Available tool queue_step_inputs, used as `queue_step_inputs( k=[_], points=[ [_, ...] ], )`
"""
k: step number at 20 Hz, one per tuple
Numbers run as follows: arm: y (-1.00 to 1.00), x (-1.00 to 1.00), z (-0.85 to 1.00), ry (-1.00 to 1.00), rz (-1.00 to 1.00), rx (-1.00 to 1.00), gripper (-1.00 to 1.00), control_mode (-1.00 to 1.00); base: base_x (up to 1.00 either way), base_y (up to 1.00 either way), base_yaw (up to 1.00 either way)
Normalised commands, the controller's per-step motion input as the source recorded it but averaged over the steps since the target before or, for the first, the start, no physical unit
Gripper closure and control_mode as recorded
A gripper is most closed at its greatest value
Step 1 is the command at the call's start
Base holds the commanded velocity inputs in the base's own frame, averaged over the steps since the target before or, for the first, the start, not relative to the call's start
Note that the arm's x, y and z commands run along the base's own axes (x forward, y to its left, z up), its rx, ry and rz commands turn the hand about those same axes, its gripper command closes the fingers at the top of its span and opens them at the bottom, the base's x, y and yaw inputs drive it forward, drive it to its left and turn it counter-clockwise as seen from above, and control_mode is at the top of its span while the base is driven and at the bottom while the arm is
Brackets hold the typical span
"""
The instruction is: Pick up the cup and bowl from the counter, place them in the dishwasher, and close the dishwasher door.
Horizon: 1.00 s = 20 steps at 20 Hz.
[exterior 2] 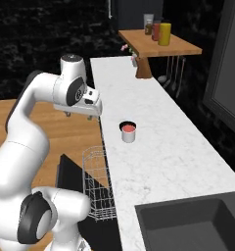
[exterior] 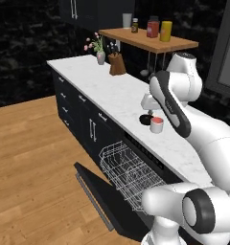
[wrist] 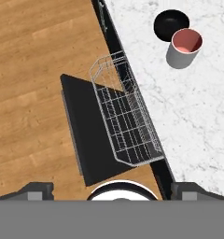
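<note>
You see the gripper [wrist: 112, 190] with its jaws wide apart and nothing between them, hanging high above the wire rack [wrist: 125, 116] and the edge of the counter [exterior 2: 158, 142]. The cup [wrist: 184, 48] stands upright on the counter and the black bowl [wrist: 170, 23] sits just beside it, touching or nearly so. The dishwasher door [wrist: 86, 135] lies folded down over the wooden floor [exterior: 30, 162], and the rack is pulled out above it.
</note>
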Motion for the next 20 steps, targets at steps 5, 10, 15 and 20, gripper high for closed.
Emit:
queue_step_inputs(
  k=[5, 10, 15, 20],
  points=[
    [-0.37, 0.00, -0.09, 0.00, 0.01, 0.01, -1.00, -1.00, 0.00, -0.19, 0.01],
    [-0.80, 0.21, -0.25, 0.00, 0.03, 0.00, -1.00, -1.00, 0.00, 0.00, 0.00],
    [-0.49, 0.42, -0.37, 0.00, 0.02, -0.05, -1.00, -1.00, 0.00, 0.00, 0.00],
    [-0.03, 0.68, -0.39, 0.00, 0.05, -0.09, -1.00, -1.00, 0.00, 0.00, 0.00]
  ],
)
